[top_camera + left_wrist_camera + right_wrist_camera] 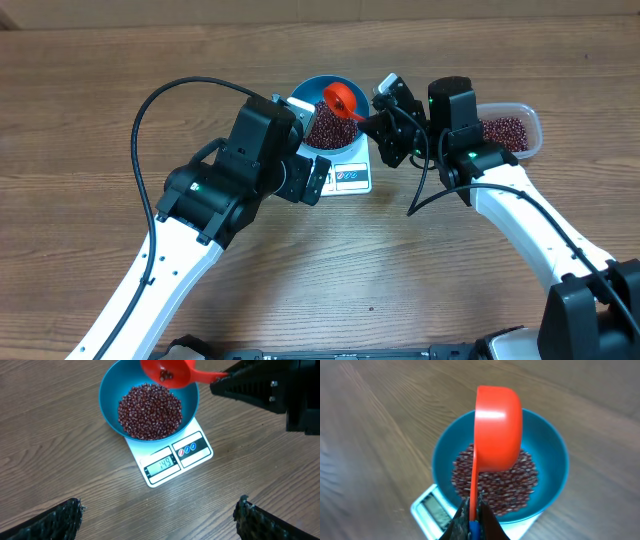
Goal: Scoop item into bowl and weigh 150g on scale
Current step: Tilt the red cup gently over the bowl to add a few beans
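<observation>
Wood-grain bench (120, 60) carries the whole setup. Clear plastic tub (527, 122) sits at the far right with a stock of the same red-brown beans in it, well apart from the weighing spot and partly covered from above by the right arm. A black cable (148, 120) loops high over the left arm. In the overhead view the left arm's wrist block hides the near left part of the scale and the bowl's lower left rim. Left tool (159, 505) hangs back from the scale, its two fingers wide apart at the bottom corners of its own view, holding nothing. Right tool (472, 517) is clamped tight on the thin handle of a red scoop (497, 430). The scoop is tipped on its side above the bowl's far edge, its rounded back blocking the middle of the pile in the right wrist view; the left wrist view shows a few beans inside its cup. Blue bowl (107, 395) stands squarely on the white scale (200, 460), covering its platform. Beans (150, 410) fill the bowl's bottom in a loose, dark, glossy mound, well below the rim. The scale's grey display window faces the left arm and reads 149; the button panel sits just beside it.
</observation>
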You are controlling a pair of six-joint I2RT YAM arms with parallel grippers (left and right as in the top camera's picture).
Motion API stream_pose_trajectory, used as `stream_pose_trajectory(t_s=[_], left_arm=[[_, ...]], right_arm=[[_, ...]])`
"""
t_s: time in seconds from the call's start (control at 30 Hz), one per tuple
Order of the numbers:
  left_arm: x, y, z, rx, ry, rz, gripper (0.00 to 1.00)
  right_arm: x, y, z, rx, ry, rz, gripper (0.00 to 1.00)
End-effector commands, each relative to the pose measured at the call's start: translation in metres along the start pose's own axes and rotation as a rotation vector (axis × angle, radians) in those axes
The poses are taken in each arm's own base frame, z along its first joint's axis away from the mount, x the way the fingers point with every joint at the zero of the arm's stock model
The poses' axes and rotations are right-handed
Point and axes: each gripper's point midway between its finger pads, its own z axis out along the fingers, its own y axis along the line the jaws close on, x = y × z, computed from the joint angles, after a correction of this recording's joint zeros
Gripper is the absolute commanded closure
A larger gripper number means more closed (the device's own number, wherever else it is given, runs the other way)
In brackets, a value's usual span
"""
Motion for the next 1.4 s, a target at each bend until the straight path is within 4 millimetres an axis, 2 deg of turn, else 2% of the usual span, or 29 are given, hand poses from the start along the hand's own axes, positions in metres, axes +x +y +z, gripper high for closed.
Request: stream_pose_trajectory(t_s=[0.0, 0.23, 0.37, 0.5, 0.63, 0.73, 1.37], left_arm=[[-0.006, -0.002, -0.002, 0.008, -0.014, -0.002, 0.0], [-0.006, -0.002, -0.002, 0.008, -0.013, -0.002, 0.0], [-0.006, -0.002, -0.002, 0.008, -0.013, -0.002, 0.01], [-0.006, -0.002, -0.002, 0.008, -0.013, -0.002, 0.0], [-0.006, -0.002, -0.002, 0.008, -0.013, -0.002, 0.0], [-0.006, -0.002, -0.002, 0.008, -0.013, -0.002, 0.0], [-0.006, -0.002, -0.002, 0.007, -0.013, -0.002, 0.0]], right_arm=[[-0.017, -0.012, -0.003, 0.059, -0.03, -0.107, 0.96], [-0.019, -0.017, -0.004, 0.093, -0.029, -0.187, 0.96], [-0.018, -0.008, -0.002, 0.049, -0.029, -0.173, 0.96], [-0.018, -0.014, -0.003, 0.077, -0.024, -0.185, 0.96], [-0.02, -0.005, -0.001, 0.042, -0.038, -0.195, 0.96], [-0.018, -0.013, -0.002, 0.087, -0.02, -0.2, 0.96], [-0.016, -0.012, -0.002, 0.081, -0.013, -0.18, 0.96]])
